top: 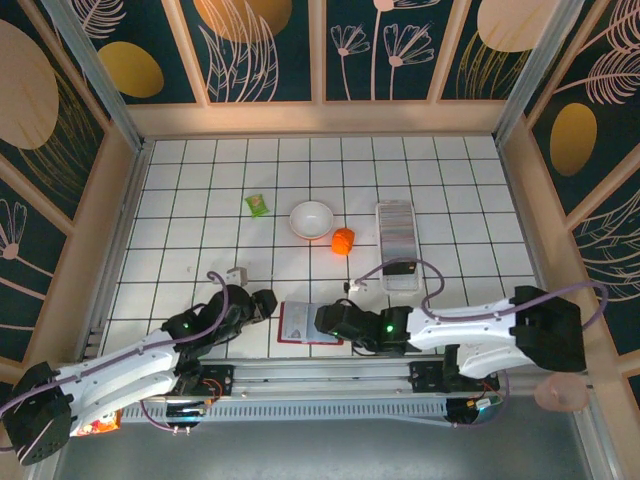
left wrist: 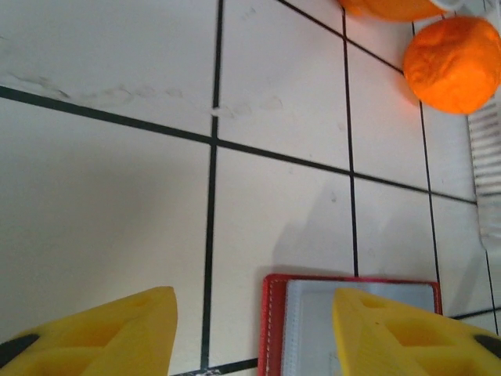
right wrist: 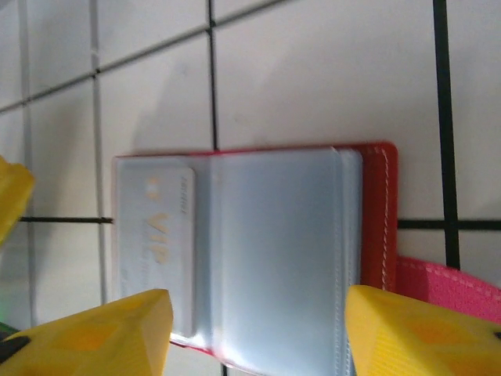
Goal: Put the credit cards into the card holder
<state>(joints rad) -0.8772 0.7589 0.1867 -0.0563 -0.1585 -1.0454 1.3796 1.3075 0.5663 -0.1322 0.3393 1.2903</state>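
Holder (top: 303, 322) lies open and flat on the table (top: 180, 230), pale inside up and red rim showing, closest to the arm bases. Right gripper (top: 326, 320) sits over the holder's right part. Its yellow fingers (right wrist: 94, 329) stand wide apart above the clear sleeves with nothing held. I can't tell if they touch the holder. One VIP card (right wrist: 153, 251) is tucked in a sleeve at one end of the holder. A pink strap (right wrist: 446, 286) sticks out from under the opposite, red end.

Left gripper (top: 262, 303) is just left of the holder. Its fingers (left wrist: 102, 329) are also wide and hold nothing. One finger sits over bare tile and the other over the holder's edge. Contact is unclear.

An orange ball (top: 343, 240) sits beyond the holder, roughly straight ahead. A white bowl (top: 311, 219) is just past the ball and slightly left.

A clear tray (top: 402, 284) lies beyond and right of the holder, its long side running away from it. The cards (top: 396, 228) stand inside as a silvery ribbed row filling the far part. The tray's near end looks dark and I can't make out what is there.

A small green item (top: 258, 205) lies farthest out, beyond and left of the holder.
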